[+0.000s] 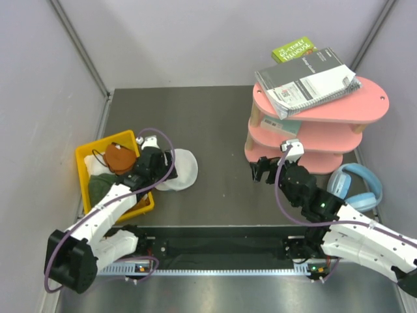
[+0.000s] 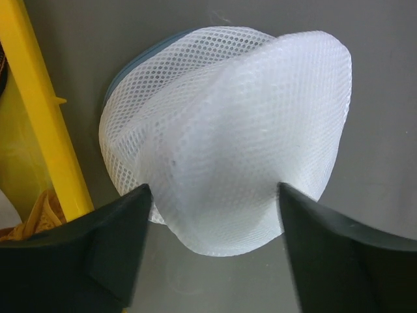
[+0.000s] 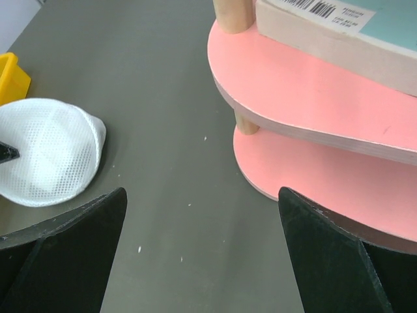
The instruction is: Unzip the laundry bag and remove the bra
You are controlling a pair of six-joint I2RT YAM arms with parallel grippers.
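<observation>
Left pincer (image 1: 158,164) spread wide at the near edge of the laundry bag (image 1: 181,169), gripping nothing: I judge the unzipping has not yet begun.

Just to that pincer's (image 2: 214,199) left I see the yellow bin (image 2: 44,130). Straight ahead of its tips the laundry bag (image 2: 228,130) lies on the surface (image 1: 221,124), its near rim between the jaws, though neither finger seems to press it. The grey-blue zipper line (image 2: 130,65) shows along the far-left rim; I cannot find the pull. The bra is not visible to me, and I take it to be under the mesh. Well off to the right, the right pincer (image 1: 262,171) hangs empty, jaws apart, beside the pink shelf (image 1: 326,111). Next I would pin the mesh with one pincer while the other finds the pull and draws it round the rim.
</observation>
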